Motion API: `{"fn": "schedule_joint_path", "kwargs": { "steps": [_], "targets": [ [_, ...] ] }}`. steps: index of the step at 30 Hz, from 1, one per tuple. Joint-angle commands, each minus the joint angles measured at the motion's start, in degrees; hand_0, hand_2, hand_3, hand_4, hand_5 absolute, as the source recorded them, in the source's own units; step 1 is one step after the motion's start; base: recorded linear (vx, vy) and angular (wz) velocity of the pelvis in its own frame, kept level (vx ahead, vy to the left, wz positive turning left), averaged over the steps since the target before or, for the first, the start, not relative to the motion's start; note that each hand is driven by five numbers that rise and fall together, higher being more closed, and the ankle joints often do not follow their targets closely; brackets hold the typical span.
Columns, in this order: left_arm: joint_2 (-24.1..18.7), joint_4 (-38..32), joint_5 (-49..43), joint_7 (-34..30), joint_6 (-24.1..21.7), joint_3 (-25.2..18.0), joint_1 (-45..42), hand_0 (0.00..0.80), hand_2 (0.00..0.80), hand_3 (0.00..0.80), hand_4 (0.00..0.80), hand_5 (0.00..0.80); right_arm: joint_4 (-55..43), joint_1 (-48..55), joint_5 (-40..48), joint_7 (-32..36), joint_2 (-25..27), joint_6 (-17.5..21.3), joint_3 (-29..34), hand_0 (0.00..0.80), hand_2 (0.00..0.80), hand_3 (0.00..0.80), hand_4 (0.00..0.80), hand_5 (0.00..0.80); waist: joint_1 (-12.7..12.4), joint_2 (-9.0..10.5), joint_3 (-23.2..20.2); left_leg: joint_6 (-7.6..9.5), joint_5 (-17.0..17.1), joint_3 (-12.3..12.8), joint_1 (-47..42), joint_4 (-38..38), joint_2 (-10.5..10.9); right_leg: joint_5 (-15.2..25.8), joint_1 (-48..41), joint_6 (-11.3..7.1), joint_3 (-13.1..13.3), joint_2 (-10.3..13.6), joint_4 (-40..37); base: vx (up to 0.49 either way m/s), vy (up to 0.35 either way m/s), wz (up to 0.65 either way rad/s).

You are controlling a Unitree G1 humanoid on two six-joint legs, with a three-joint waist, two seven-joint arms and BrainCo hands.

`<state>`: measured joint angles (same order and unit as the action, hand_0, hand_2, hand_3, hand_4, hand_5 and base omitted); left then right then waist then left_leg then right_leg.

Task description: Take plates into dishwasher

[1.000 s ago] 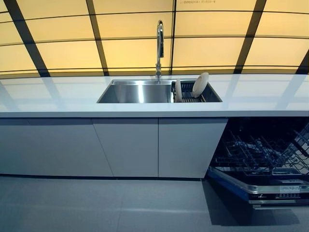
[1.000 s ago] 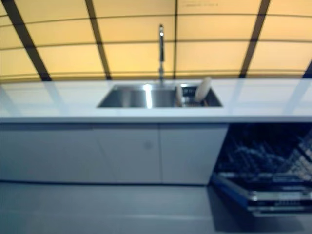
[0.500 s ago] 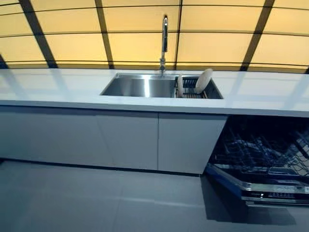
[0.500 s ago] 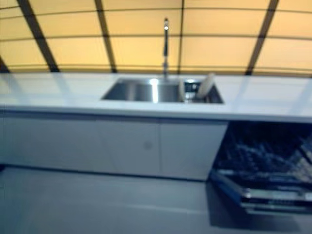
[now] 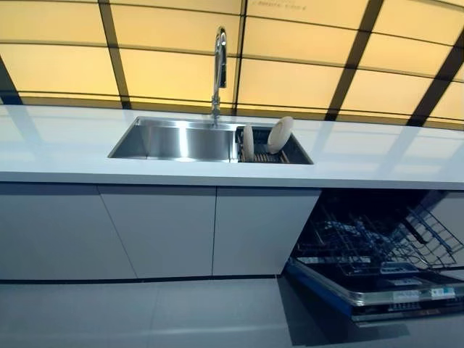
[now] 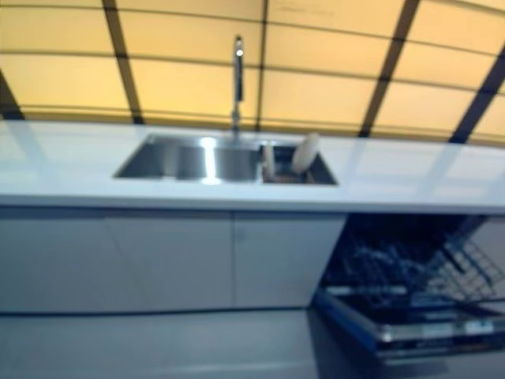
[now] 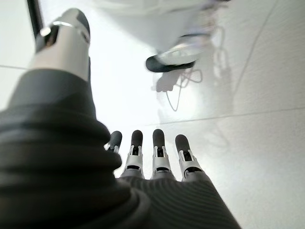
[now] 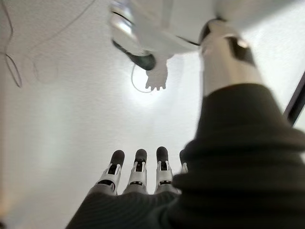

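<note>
— Where the plates stand, can you tell me which way they face?

— While I look down from the head camera, I see two plates (image 5: 249, 142) on edge in a dark rack (image 5: 270, 154) at the right end of the sink (image 5: 174, 139). The left one stands nearly upright, its long axis vertical, its thin edge toward me. The other plate (image 5: 280, 134) beside it leans to the right, its pale face turned up and toward me.

— And what lies around them?

— I have the tall tap (image 5: 219, 69) just behind the basin, the white table (image 5: 377, 156) running to both sides, and pale cabinet doors (image 5: 163, 232) below. Under the table at the right, the dishwasher (image 5: 377, 254) is open, its door (image 5: 377, 290) folded down and its wire basket (image 5: 373, 243) showing, well apart from the plates.

— Your hands?

— Neither shows in the head views. My left hand (image 7: 152, 157) shows in its wrist view pointing down at the pale floor (image 7: 257, 71), fingers straight in a row, thumb out to the side, holding nothing. My right hand (image 8: 138, 174) hangs the same way, fingers straight, empty.
</note>
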<state>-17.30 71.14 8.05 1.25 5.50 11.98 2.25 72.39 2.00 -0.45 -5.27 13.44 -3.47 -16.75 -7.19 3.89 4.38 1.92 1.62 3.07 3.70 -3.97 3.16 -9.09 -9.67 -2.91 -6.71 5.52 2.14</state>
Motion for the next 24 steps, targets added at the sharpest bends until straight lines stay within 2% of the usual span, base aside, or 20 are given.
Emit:
{"fn": "schedule_joint_path", "kwargs": {
  "steps": [1,7,8,10,11,12,14,16,18,20,21,22,23,24],
  "targets": [
    [1.64,0.79,0.6,1.09,0.46,0.3,-1.0,0.0,0.0,0.0,0.0,0.0,-2.47,-3.04,0.86,-0.02,2.75,1.43,0.28,0.0,0.0,0.0,0.0,0.0,-1.9,-1.95,0.97,-3.81,5.73,-0.71,8.67,2.25,-2.99,0.12,-4.99,-1.39,1.13,-1.99,0.45,0.058,0.009,0.08],
    [2.05,1.16,0.98,1.56,0.17,-0.79,-1.68,0.0,0.0,0.0,0.0,0.0,-2.04,-3.06,-0.67,2.83,2.49,2.2,0.8,0.0,0.0,0.0,0.0,0.0,-2.14,-1.81,0.67,-4.1,3.29,-2.08,8.94,-0.72,-3.86,0.65,-4.4,-2.6,-0.85,0.63,0.26,0.123,0.027,0.09],
    [1.95,1.11,0.77,1.26,0.12,-1.02,-1.12,0.0,0.0,0.0,0.0,0.0,-1.85,-3.56,-0.33,2.65,2.3,1.8,0.34,0.0,0.0,0.0,0.0,0.0,-2.49,-1.6,0.7,-3.77,2.01,-2.73,9.28,-2.84,-3.96,0.66,-3.95,-3.2,-1.4,1.79,1.11,0.094,0.042,0.09],
    [1.75,1.02,0.28,0.85,0.03,-1.07,-0.79,0.0,0.0,0.0,0.0,0.0,-1.81,-3.82,0.19,2.39,2.23,1.82,0.27,0.0,0.0,0.0,0.0,0.0,-2.77,-1.37,0.67,-3.42,1.22,-3.26,9.56,-4.07,-3.76,0.7,-3.87,-3.65,-1.61,2.53,1.73,0.127,0.071,0.12],
    [1.43,1.04,-0.53,0.41,-0.21,-0.97,-0.42,0.0,0.0,0.0,0.0,0.0,-1.62,-4.3,0.58,2.48,2.21,2.2,0.51,0.0,0.0,0.0,0.0,0.0,-3.16,-0.94,0.56,-2.7,-0.14,-3.94,9.42,-5.62,-3.3,1.49,-3.67,-4.75,-1.74,4.01,2.81,0.134,0.088,0.1],
    [1.41,1.04,-0.61,0.39,-0.25,-0.96,-0.4,0.0,0.0,0.0,0.0,0.0,-1.62,-4.33,0.56,2.51,2.2,2.25,0.53,0.0,0.0,0.0,0.0,0.0,-3.17,-0.9,0.57,-2.63,-0.29,-3.96,9.42,-5.78,-3.26,1.52,-3.66,-4.83,-1.73,4.11,2.88,0.152,0.118,0.06],
    [0.9,0.83,-0.86,0.33,-0.33,-0.97,-0.34,0.0,0.0,0.0,0.0,0.0,-1.72,-5.08,-1.12,4.36,2.13,2.18,0.35,0.0,0.0,0.0,0.0,0.0,-2.9,-0.83,0.31,-1.79,-2.2,-3.79,7.98,-6.87,-3.19,2.59,-2.46,-5.55,-1.57,6.14,4.52,0.187,0.177,0.03],
    [0.7,0.81,-0.99,0.04,-0.25,-1.0,-0.28,0.0,0.0,0.0,0.0,0.0,-1.59,-5.39,-3.02,5.9,2.12,2.4,0.1,0.0,0.0,0.0,0.0,0.0,-2.79,-0.94,0.13,-1.55,-2.79,-3.44,7.53,-7.24,-3.24,2.87,-2.24,-5.57,-1.31,6.69,5.19,0.163,0.171,0.03],
    [0.27,0.61,-2.46,-1.16,0.41,-0.84,0.13,0.0,0.0,0.0,0.0,0.0,-1.76,-5.87,-2.92,12.36,2.23,1.79,-0.81,0.0,0.0,0.0,0.0,0.0,-3.08,-0.72,-0.31,-0.87,-3.82,-2.83,7.47,-8.24,-2.78,4.41,-2.6,-5.64,-1.36,7.73,6.61,0.165,0.165,0.01],
    [-1.0,-0.42,-5.87,-1.86,0.54,-0.23,0.42,0.0,0.0,0.0,0.0,0.0,-3.98,-6.35,-2.36,25.93,2.62,3.76,-2.62,0.0,0.0,0.0,0.0,0.0,-4.11,0.45,-0.88,0.32,-4.31,-2.51,6.9,-8.15,-1.13,10.86,-2.93,-6.85,-1.91,9.67,9.31,0.158,0.104,0.02],
    [-3.08,-2.66,-7.79,-2.86,1.82,0.43,0.26,0.0,0.0,0.0,0.0,0.0,-12.41,-6.7,1.91,34.21,4.13,3.74,-4.94,0.0,0.0,0.0,0.0,0.0,-4.84,1.51,-1.12,1.43,-4.4,-2.8,5.53,-7.09,0.35,17.51,-2.16,-7.61,-1.65,11.19,14.15,0.123,0.041,0.05],
    [-3.44,-3.09,-8.2,-2.99,1.96,0.57,0.16,0.0,0.0,0.0,0.0,0.0,-14.24,-6.7,2.11,35.01,4.52,4.59,-5.32,0.0,0.0,0.0,0.0,0.0,-4.9,1.54,-1.34,1.6,-4.22,-2.9,5.39,-6.7,0.43,18.74,-1.75,-7.64,-1.46,11.22,14.97,0.133,0.064,0.11],
    [-4.2,-4.34,-8.91,-3.15,2.41,0.68,-0.28,0.0,0.0,0.0,0.0,0.0,-20.52,-6.77,3.47,37.18,6.5,3.05,-5.56,0.0,0.0,0.0,0.0,0.0,-4.76,1.33,-1.46,2.14,-4.23,-3.14,4.55,-5.98,0.67,20.97,0.15,-7.53,-0.65,11.27,18.87,0.134,0.116,0.11],
    [-5.45,-5.29,-9.83,-3.63,2.37,0.96,-0.87,0.0,0.0,0.0,0.0,0.0,-28.64,-6.79,5.89,40.94,10.0,2.96,-5.92,0.0,0.0,0.0,0.0,0.0,-4.14,0.88,-1.34,2.84,-4.46,-3.64,3.25,-5.16,0.99,21.47,3.03,-7.08,0.71,10.28,24.0,0.161,0.157,0.14]
  ]
}}
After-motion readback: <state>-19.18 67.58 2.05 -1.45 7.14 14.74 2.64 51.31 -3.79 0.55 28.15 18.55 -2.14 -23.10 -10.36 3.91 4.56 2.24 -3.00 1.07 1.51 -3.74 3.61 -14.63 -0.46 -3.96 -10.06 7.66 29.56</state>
